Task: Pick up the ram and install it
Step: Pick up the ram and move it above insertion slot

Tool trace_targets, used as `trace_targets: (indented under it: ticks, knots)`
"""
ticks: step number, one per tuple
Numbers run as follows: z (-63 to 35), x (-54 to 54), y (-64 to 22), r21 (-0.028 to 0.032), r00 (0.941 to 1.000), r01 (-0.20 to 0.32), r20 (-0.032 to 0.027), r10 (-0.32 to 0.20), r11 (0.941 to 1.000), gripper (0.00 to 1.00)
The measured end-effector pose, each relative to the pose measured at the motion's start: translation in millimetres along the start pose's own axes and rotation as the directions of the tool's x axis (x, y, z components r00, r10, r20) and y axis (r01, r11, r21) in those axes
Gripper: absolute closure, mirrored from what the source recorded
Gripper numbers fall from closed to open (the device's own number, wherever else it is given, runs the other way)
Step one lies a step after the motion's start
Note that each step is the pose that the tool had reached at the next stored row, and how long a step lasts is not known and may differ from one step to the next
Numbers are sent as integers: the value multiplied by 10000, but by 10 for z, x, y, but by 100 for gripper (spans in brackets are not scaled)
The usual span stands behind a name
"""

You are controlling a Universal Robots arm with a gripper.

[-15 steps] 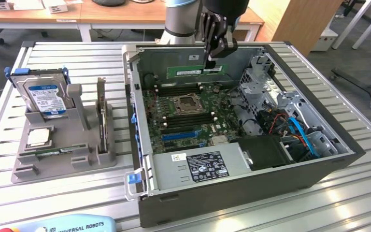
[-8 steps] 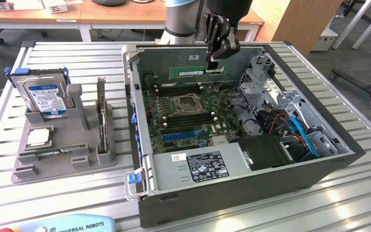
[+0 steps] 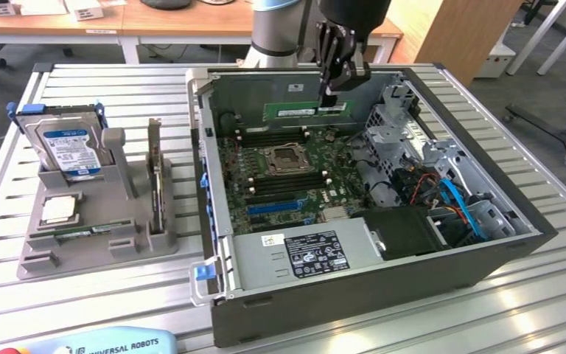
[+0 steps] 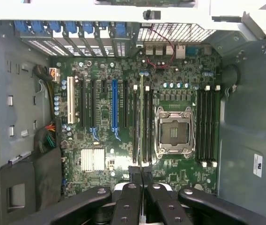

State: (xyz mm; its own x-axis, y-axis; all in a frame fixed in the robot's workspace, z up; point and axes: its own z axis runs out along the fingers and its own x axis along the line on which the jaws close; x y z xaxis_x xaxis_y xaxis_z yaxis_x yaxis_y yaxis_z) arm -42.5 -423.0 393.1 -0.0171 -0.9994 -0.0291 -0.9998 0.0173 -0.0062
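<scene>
— What is sitting closest to the lens?

— The claw (image 4: 141,173), with its black links fanning out in front of the wrist camera. Its two fingers are squeezing shut on the ram (image 3: 298,111).

— Where is the ram hanging?

— In the claw's grip, lying level inside the open computer case (image 3: 362,295). It is being held up over the motherboard (image 4: 106,115), apart from it. Most of the green stick is poking out from the fingers toward the exterior view's left.

— What is lying under the claw?

— The black memory slots (image 4: 148,126) are running straight below it, and the ram is lining up along them. The empty processor socket (image 4: 174,131) is sitting just beside those slots.

— And outside the case?

— Well apart from the claw, toward the exterior view's left, a grey holder (image 3: 126,251) is carrying a blue-labelled hard drive (image 3: 67,147) and a dark card (image 3: 154,169), which is standing on edge.
</scene>
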Motion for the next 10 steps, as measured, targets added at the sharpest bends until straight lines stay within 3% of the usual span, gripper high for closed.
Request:
trace_targets:
  ticks: [10]
  knots:
    - [83,2,-1,1,10000,0,2,0,10000,88]
